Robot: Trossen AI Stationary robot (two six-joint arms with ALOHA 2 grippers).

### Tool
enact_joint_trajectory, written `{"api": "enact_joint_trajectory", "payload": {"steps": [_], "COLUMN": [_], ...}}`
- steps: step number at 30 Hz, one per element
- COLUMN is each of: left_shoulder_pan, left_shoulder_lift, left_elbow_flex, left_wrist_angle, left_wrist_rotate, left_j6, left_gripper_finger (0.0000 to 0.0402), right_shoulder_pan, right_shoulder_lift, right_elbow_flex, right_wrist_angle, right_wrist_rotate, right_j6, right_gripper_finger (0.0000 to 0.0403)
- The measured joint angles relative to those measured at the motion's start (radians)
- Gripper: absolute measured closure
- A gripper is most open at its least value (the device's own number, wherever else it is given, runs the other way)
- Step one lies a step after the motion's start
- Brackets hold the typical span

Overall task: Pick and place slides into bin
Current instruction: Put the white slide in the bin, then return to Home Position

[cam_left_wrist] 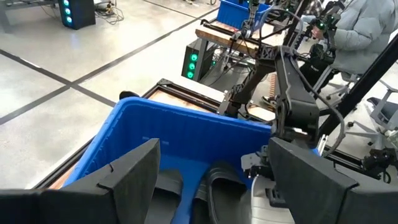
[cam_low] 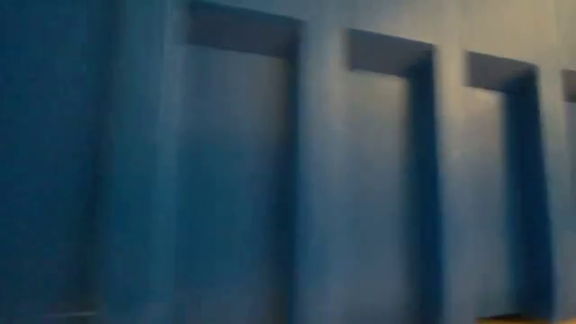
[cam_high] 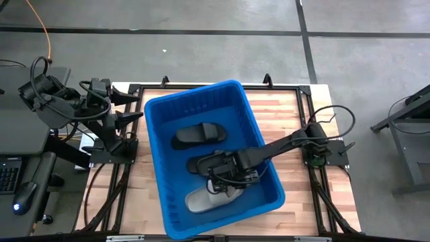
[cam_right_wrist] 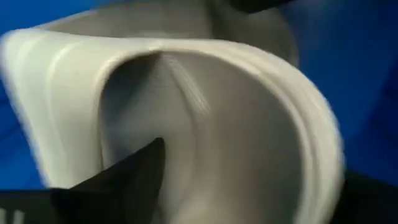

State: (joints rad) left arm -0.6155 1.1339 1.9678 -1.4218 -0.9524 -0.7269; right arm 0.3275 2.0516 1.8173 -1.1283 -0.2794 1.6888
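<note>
From above, a pale butcher-block desk [cam_high: 295, 117] on a black frame is standing on grey concrete floor [cam_high: 201, 40] crossed by dark lines. The glossy blue bin [cam_high: 158, 154] is holding two matte black slides [cam_high: 197, 134] and a pale slide [cam_high: 201, 199]; the right pincer [cam_high: 225, 183] is reaching into it, the left pincer [cam_high: 138, 107] waiting spread just outside the bin's rim. At desk level, ribbed blue wall is filling the frame. The left wrist is showing a seated person [cam_left_wrist: 367, 31] beyond. The right wrist is showing a dark finger [cam_right_wrist: 124, 180] tucked under the pale strap; whether it is pinching, I cannot tell.
</note>
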Motion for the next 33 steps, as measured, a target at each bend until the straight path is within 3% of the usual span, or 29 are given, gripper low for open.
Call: {"api": "enact_joint_trajectory", "payload": {"steps": [10, 16, 24, 33], "left_shoulder_pan": [0.000, 0.000, 0.000, 0.000], "left_shoulder_lift": [0.000, 0.000, 0.000, 0.000], "left_elbow_flex": [0.000, 0.000, 0.000, 0.000], "left_wrist_angle": [0.011, 0.011, 0.012, 0.013], "left_wrist_rotate": [-0.001, -0.001, -0.010, -0.002], "left_j6": [0.023, 0.044, 0.069, 0.148], "left_gripper_finger": [0.0112, 0.0112, 0.0112, 0.0112], "right_shoulder_pan": [0.000, 0.000, -0.006, -0.054], "right_shoulder_lift": [-0.004, -0.004, -0.004, -0.007], "right_elbow_flex": [0.061, 0.061, 0.062, 0.156], "right_wrist_angle": [-0.082, -0.131, -0.200, -0.191], "right_wrist_rotate": [0.033, -0.072, -0.072, -0.078], "right_j6": [0.010, -0.004, -0.032, -0.201], "right_gripper_finger": [0.0112, 0.0112, 0.0112, 0.0112]}}
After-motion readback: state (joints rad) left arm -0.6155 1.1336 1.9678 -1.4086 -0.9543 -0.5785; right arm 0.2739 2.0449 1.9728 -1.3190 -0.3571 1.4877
